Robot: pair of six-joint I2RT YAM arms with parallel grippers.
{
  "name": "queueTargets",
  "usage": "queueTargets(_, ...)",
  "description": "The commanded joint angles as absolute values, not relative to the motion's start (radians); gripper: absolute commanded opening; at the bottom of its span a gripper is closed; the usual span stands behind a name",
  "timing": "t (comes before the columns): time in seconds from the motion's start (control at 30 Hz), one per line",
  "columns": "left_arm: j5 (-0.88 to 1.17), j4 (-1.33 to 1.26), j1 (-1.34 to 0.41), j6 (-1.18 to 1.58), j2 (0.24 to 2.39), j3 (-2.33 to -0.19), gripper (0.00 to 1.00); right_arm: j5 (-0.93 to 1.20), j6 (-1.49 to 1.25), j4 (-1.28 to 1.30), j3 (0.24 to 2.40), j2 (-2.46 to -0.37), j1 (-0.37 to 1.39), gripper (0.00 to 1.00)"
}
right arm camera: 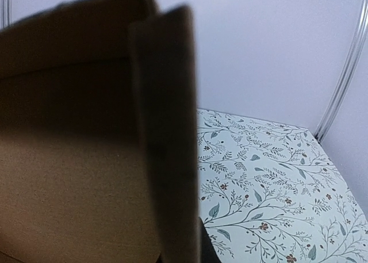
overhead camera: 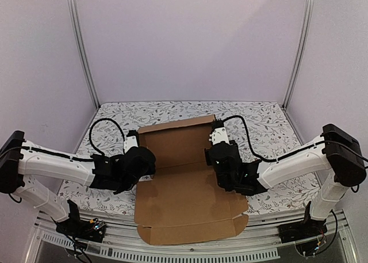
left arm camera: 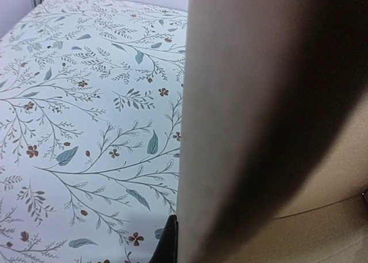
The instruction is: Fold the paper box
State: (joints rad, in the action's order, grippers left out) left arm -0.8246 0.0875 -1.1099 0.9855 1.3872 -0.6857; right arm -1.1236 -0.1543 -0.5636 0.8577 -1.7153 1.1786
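Paper box (overhead camera: pixel 184 199) barely started: rear panel raised, front flaps flat over surface's (overhead camera: pixel 270 119) near edge. Left gripper (overhead camera: pixel 134 136) and right gripper (overhead camera: pixel 217 128) pinched on side flaps.

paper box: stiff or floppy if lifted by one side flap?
It probably hinges rather than lifts whole: the paper box bends at a crease, back panel raised, front lying flat. Panels look flat and unsagging, so likely stiff between creases. Likely light and thin; a push may slide it on the cloth.
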Motion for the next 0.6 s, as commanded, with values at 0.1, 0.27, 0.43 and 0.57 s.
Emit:
queueTargets(0.1,-0.827,0.112,-1.122,1.013,1.411,-0.716,0.0,-1.126,-0.154,-0.621,0.869,-1.717,1.193,0.0)
queueTargets(0.27,-0.832,0.123,-1.122,1.017,1.432,-0.729,0.0,-1.127,-0.154,-0.621,0.858,-1.711,1.192,0.0)
queueTargets(0.43,-0.827,0.142,-1.12,1.016,1.451,-0.748,0.11,-1.121,-0.155,-0.621,0.867,-1.718,1.192,0.0)
queueTargets(0.57,-0.829,0.155,-1.12,1.014,1.437,-0.746,0.28,-1.119,-0.15,-0.623,0.874,-1.726,1.191,0.0)
